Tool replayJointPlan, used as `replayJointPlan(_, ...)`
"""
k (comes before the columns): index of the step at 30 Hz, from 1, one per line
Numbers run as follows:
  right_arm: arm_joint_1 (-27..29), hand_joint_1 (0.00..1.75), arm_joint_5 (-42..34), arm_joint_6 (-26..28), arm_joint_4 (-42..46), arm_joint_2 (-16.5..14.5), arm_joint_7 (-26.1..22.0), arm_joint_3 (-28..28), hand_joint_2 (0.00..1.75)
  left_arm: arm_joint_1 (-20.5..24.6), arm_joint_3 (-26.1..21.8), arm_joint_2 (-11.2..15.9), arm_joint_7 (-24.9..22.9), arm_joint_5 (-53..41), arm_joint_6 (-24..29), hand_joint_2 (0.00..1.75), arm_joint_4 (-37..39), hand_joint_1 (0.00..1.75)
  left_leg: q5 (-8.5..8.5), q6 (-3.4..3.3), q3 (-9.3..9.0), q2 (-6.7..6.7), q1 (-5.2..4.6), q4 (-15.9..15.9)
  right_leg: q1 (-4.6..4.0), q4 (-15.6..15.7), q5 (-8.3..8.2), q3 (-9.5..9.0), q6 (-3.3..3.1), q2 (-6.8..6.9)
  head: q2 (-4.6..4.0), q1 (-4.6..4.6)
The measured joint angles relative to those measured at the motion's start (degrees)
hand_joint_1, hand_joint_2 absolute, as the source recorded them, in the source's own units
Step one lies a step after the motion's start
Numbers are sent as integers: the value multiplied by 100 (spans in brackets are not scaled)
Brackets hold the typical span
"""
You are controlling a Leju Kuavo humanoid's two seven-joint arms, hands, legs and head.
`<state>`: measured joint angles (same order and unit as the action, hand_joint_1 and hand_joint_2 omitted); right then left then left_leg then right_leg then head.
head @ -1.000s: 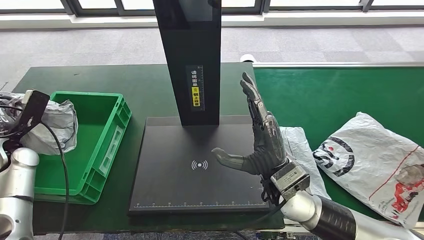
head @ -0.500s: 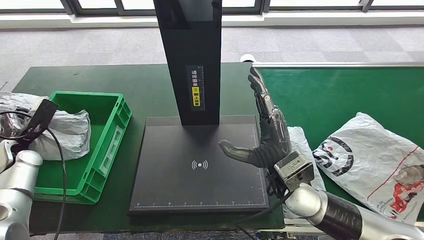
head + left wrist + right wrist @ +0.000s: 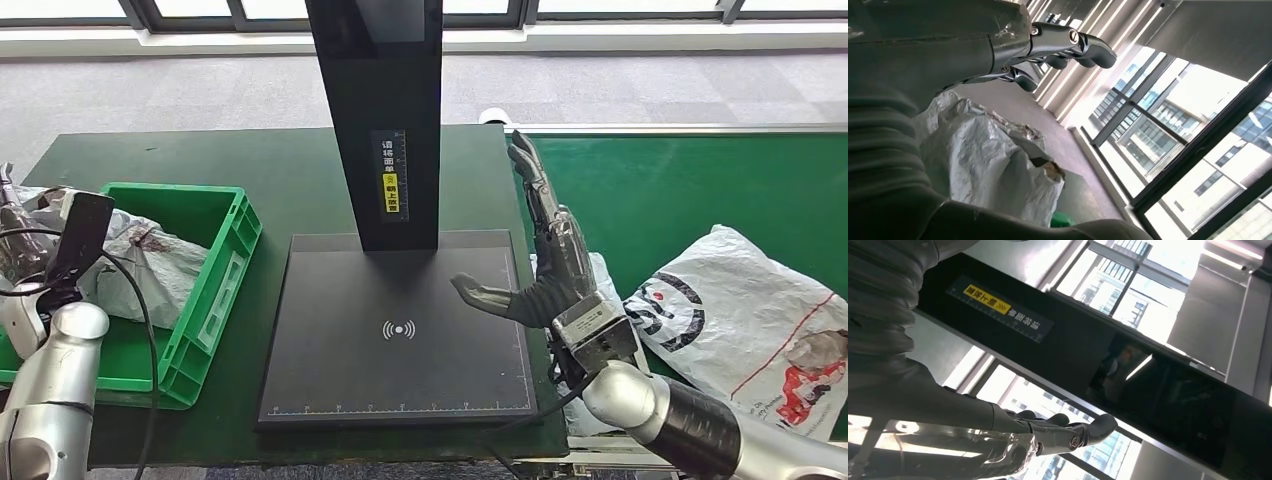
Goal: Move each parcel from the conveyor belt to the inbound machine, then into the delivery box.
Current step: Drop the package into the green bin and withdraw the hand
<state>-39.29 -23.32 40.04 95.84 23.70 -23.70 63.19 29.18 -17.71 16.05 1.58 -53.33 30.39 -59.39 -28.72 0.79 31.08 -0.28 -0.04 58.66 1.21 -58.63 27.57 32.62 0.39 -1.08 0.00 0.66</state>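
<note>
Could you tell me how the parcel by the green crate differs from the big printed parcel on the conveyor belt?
The grey parcel is plain, crumpled silver-grey plastic; the printed parcel is white with black and red graphics. The grey parcel hangs over the rim of the green crate at the left hand; the printed parcel lies flat on the conveyor belt, with no hand on it. The printed parcel looks larger. Both are soft plastic mailer bags.

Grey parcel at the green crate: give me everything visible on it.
The grey parcel is a crumpled, shiny silver-grey plastic mailer bag, creased all over, with a dark reddish patch on its upper face. It lies slumped over the left rim of the green crate, partly inside and partly hanging outside. The left hand is at its outer end; the left wrist view shows fingers extended just above the bag, and whether they grip it cannot be told. No label is readable.
</note>
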Motion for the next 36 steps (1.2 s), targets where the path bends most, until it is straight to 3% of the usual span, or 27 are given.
replayJointPlan(4,-59,0,15,2,0,81,20,0,175,-340,91,-39,10,112,32,0,-770,0,0,0,2,-2,0,0,-1,1,0,1,0,0,0,2)
replayJointPlan(10,-79,0,40,2,0,117,24,0,175,-541,158,-58,23,179,68,0,-1259,0,3,2,2,-2,0,0,-3,0,-4,1,0,1,0,1)
replayJointPlan(13,-68,0,173,2,-1,120,71,-7,175,-623,184,-61,169,498,337,0,-1426,0,3,2,2,-1,0,0,-4,0,-5,3,-1,1,0,0)
replayJointPlan(16,9,0,294,4,-47,145,117,-57,175,-809,204,-134,701,938,791,0,-1772,0,3,2,3,-3,1,-1,-3,1,-5,3,-1,1,0,0)
replayJointPlan(19,153,0,467,5,-265,225,74,-133,175,-1159,146,-427,1581,1357,949,0,-2395,0,1,0,9,-11,0,0,1,5,-5,-1,-1,8,0,0)
replayJointPlan(23,728,0,1192,5,-755,483,40,-456,175,-2175,113,-902,2488,2688,957,0,-3512,0,-13,-16,5,-2,-3,-1,3,26,-2,-8,3,2,0,2)
replayJointPlan(27,2328,0,3220,-5,-987,498,405,-1642,175,-3669,446,-1279,2930,3913,958,0,-4647,0,-39,-37,11,-21,1,-1,-3,45,24,-20,26,20,0,0)
replayJointPlan(30,3539,0,4988,-234,-883,262,1314,-2784,175,-4519,1041,-1414,3058,4055,957,0,-5298,0,-49,-45,19,-64,0,-1,-1,48,46,-25,38,63,0,1)
replayJointPlan(33,4566,0,6274,-931,-564,-45,2118,-4059,175,-5006,1781,-1415,2827,3991,957,0,-5673,0,-50,-47,27,-97,0,-1,1,50,57,-33,41,98,0,0)
replayJointPlan(36,5314,0,6886,-1768,-204,-470,2330,-5315,175,-5118,2371,-1408,2593,4026,869,0,-5840,0,-50,-47,29,-100,-1,-2,2,51,57,-39,42,102,0,0)
